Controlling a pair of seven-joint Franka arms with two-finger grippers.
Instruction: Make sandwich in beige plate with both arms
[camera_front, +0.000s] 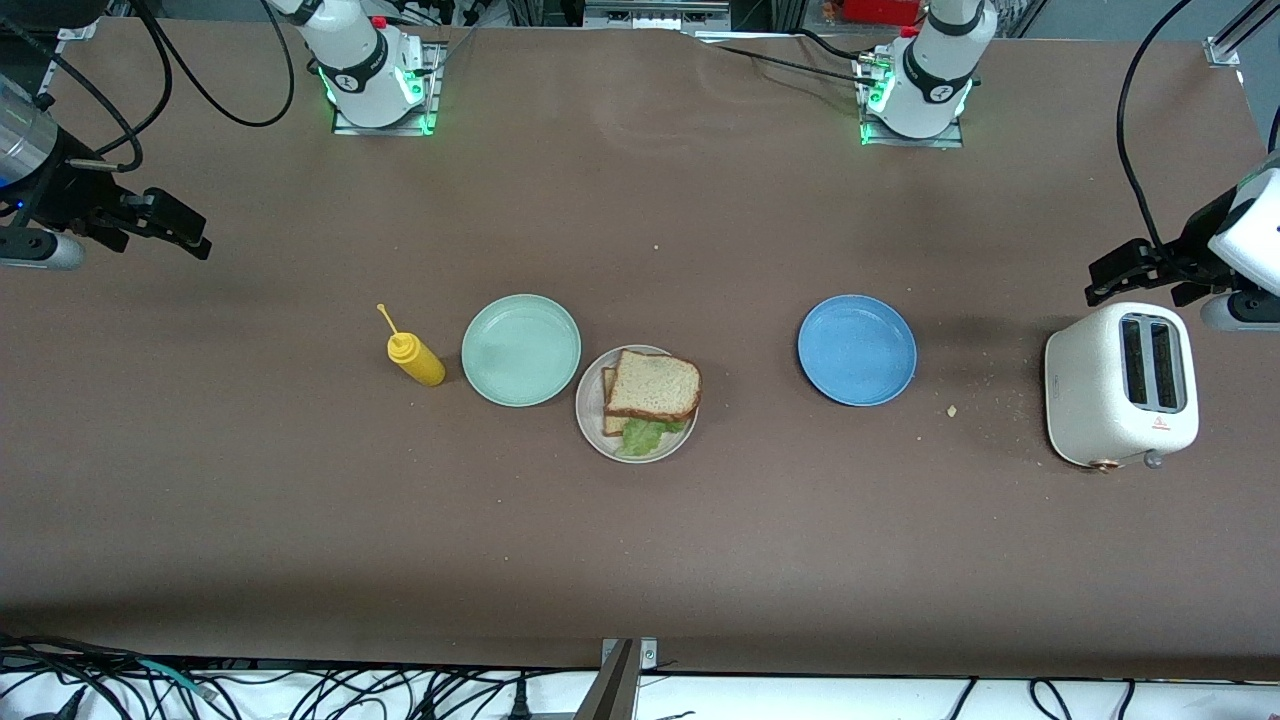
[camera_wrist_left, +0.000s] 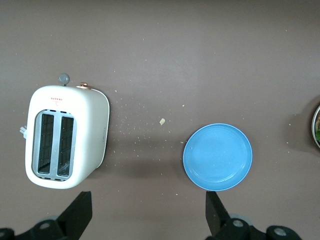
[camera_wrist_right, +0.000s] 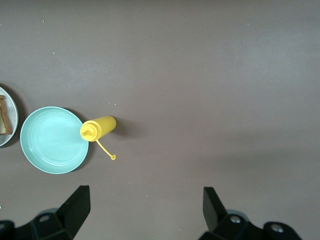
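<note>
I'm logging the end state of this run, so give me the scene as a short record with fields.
sandwich: two tan bread slices with green lettuce between, stacked on the round beige plate
mint-green round plate: bare, next to the beige plate
blue round plate: bare, toward the left arm's end
yellow squeeze bottle: beside the mint-green plate
white two-slot toaster: slots look empty
left gripper: open, above the table near the toaster, holding nothing
right gripper: open, at its own end, holding nothing

Bright, even overhead light, sharp focus, with soft shadows beside the toaster (camera_front: 1120, 385).
</note>
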